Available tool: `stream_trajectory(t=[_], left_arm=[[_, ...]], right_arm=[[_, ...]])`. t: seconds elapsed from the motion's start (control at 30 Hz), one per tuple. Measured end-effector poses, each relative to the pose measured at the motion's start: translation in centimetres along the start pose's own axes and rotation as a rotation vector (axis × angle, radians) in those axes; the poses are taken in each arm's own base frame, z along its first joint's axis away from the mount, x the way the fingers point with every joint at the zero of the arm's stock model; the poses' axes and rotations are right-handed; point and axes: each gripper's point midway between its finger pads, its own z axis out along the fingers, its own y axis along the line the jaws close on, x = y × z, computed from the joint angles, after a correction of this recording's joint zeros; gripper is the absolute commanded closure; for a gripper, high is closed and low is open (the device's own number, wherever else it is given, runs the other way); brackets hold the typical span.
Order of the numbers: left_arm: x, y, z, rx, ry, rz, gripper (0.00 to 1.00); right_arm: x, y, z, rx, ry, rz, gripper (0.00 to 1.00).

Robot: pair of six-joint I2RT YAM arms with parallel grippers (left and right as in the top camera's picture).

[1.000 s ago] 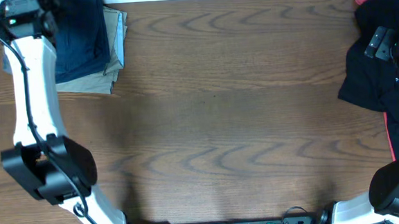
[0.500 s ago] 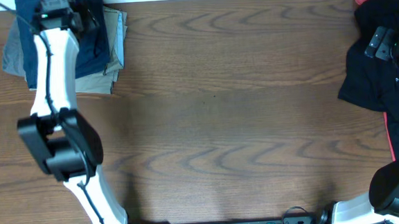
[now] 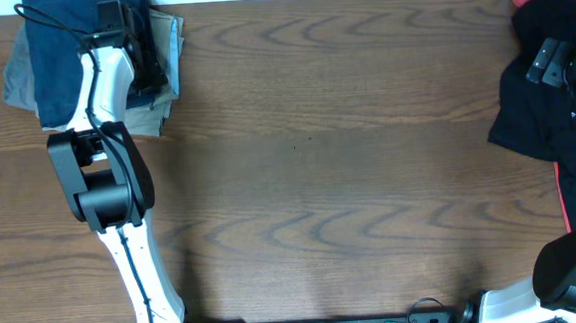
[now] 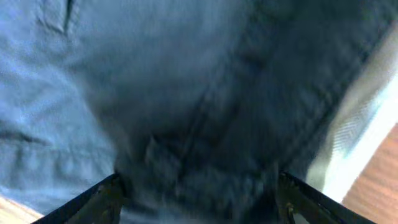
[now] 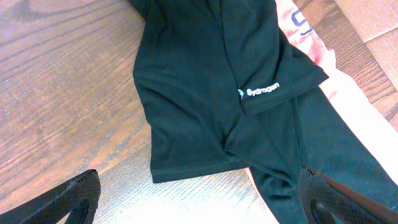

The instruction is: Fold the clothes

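Left end effector [image 4: 200, 202] is spread just above the navy shorts [image 4: 186, 87], which lie on the khaki folded shorts [image 3: 168, 39]. It should probably pinch only the navy layer, so the khaki pair stays put. Seams show only in the wrist view, and the pile's outline only overhead. Right end effector [image 5: 199, 205] is spread, empty, far from them.

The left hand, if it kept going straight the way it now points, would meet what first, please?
Most likely the dark navy-blue fabric shorts, which fill the wrist view straight ahead of the left hand, whose fingers stand apart. The picture is blurred, so how near the cloth is remains unclear.
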Motion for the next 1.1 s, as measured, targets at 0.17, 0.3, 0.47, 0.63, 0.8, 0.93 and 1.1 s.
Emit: stream_trajectory(t=[0.17,0.3,0.47,0.63,0.8,0.93,1.1], left_arm=[[0.6,-0.7,-2.7,0.069,0.033,-0.001,0.36],[0.4,-1.2,-8.2,0.154,0.01,-0.003,0.4],[0.8,-1.0,-17.9,0.27,-0.057,-0.016,0.69],[3.4,0.1,-24.6,0.319,-0.066,-0.022,0.94],[8.7,2.1,-29.0,0.309,0.032,-0.022,0.94],[13.0,3.7,-31.7,0.286,0.118,-0.022,0.94],[15.4,3.8,-34.4,0.311,0.089,0.012,0.94]], right_arm=[[0.0,0.0,0.0,0.0,0.0,0.0,0.01],[0.0,0.0,0.0,0.0,0.0,0.0,0.01],[0.0,0.0,0.0,0.0,0.0,0.0,0.01],[0.0,0.0,0.0,0.0,0.001,0.0,0.01],[0.0,0.0,0.0,0.0,0.0,0.0,0.01],[0.0,0.0,0.0,0.0,0.0,0.0,0.01],[0.0,0.0,0.0,0.0,0.0,0.0,0.01]])
